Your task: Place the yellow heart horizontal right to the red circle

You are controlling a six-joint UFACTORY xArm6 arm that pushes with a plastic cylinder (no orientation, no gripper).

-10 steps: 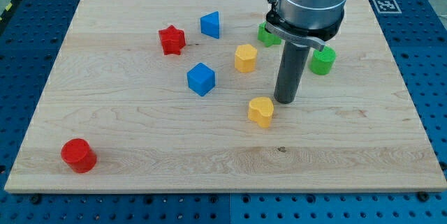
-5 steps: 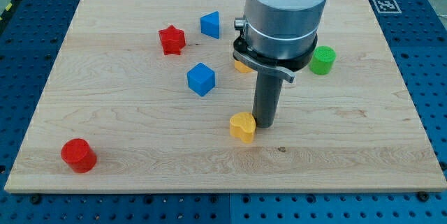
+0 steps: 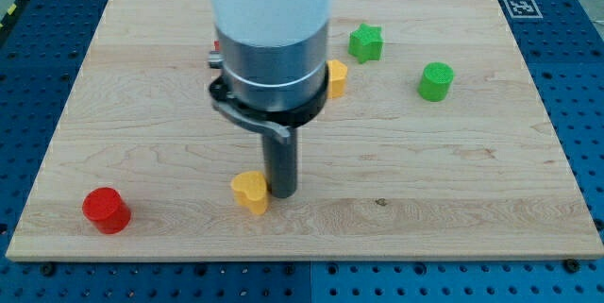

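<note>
My tip (image 3: 279, 193) is pressing against the right side of the yellow heart (image 3: 250, 191), holding nothing, as this tool has no jaws. The red circle (image 3: 105, 210) is sitting well left on the counter (image 3: 472, 180). Pushing leftward and slightly down, stopping short, seems best.

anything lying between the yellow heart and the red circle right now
No. In the camera view only bare board lies between the yellow heart and the red circle. My tip sits against the heart's other side, toward the view's right.
</note>
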